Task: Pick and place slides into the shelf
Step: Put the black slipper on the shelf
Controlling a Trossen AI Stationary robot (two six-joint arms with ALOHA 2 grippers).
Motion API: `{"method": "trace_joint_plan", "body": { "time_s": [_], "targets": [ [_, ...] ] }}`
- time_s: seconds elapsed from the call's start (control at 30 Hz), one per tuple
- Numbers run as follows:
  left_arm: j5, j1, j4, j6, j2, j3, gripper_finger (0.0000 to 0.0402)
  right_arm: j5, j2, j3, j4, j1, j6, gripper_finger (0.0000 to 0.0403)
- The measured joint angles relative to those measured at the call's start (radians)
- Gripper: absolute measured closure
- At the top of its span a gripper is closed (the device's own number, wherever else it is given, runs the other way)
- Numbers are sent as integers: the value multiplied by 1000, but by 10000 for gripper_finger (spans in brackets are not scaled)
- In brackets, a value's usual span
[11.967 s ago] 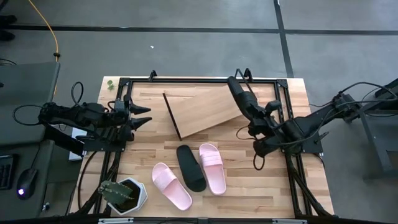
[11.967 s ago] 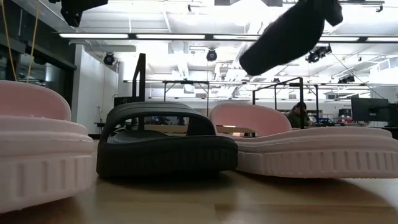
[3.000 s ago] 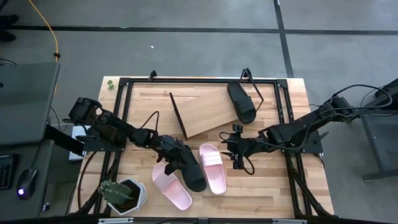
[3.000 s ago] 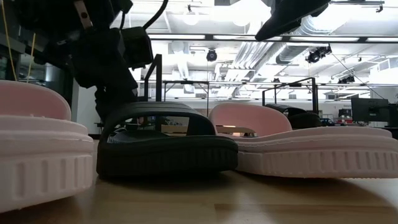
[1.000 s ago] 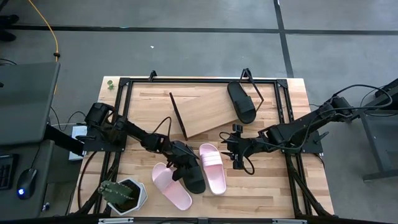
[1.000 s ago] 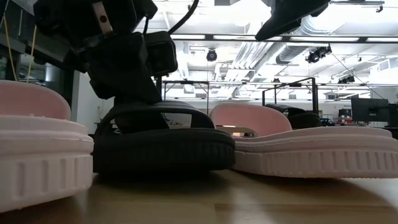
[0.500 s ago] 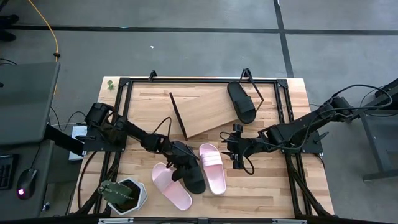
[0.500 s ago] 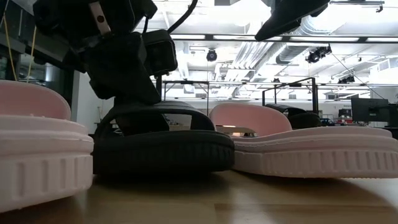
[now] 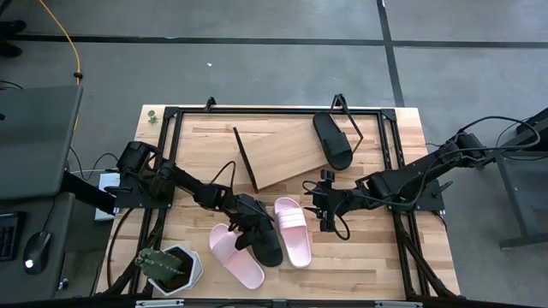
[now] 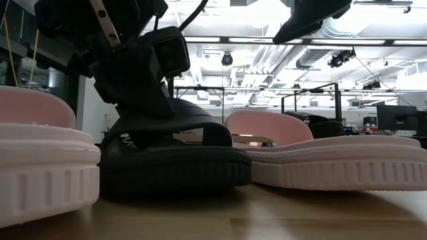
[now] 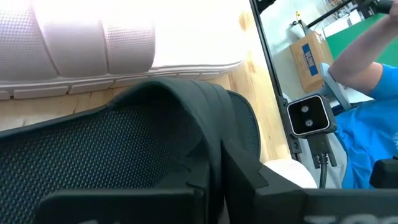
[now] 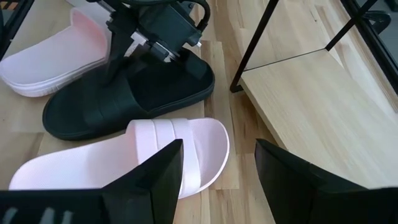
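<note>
A black slide (image 9: 267,243) lies on the table between two pale pink slides (image 9: 238,258) (image 9: 291,231). My left gripper (image 9: 246,224) reaches in from the left and is shut on its strap. A second black slide (image 9: 332,141) rests sole-down on the right end of the slanted wooden shelf (image 9: 278,158). My right gripper (image 9: 320,205) hangs open above the table, just right of the right pink slide (image 12: 143,155), touching nothing. My left gripper pinches the black slide's strap at its heel-side edge (image 11: 212,146). One finger sits inside the slide over the footbed, the other on the strap's outer face. The fingers (image 12: 127,59) slant down from the table's left. The slide's sole lies on the table.
A potted cactus (image 9: 167,267) stands at the near left corner. A black metal frame (image 9: 257,111) rings the tabletop. The shelf's left and middle board is bare. A person in blue shows beyond the table in the left wrist view (image 11: 367,124).
My left gripper has come down and shut on the black slide's strap. In the low view the strap's arch is now squeezed and drawn toward the fingers. The slide's sole has stayed on the table.
</note>
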Motion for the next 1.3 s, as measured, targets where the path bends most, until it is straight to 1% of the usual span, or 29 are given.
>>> {"method": "trace_joint_plan", "body": {
  "time_s": [0.1, 0.3, 0.5, 0.73, 0.87, 0.97, 1.03, 1.3],
  "targets": [
    [0, 0, 0, 0, 0, 0, 374, 1, 0, 0, 0, 0, 0, 213],
    [0, 0, 2, 1, 0, 0, 396, 1, 0, 0, 0, 0, 0, 213],
    [24, 0, 1, -5, 0, 13, 383, 1, 0, 0, 0, 0, -6, 213],
    [47, 0, 0, -8, 0, 53, 396, 1, 0, 0, 0, 0, -19, 213],
    [65, 0, -1, -9, -1, 56, 393, 1, 0, 0, 0, 0, -19, 213],
    [89, 0, -11, 1, -16, 55, 386, 1, 0, 0, 1, 0, -24, 213],
    [99, 0, -48, 14, -40, 56, 386, 1, 0, 0, 1, 0, -26, 213],
    [65, 0, -144, 66, -148, 55, 397, 30, 0, 0, 1, 13, -66, 213]
  ]
}}
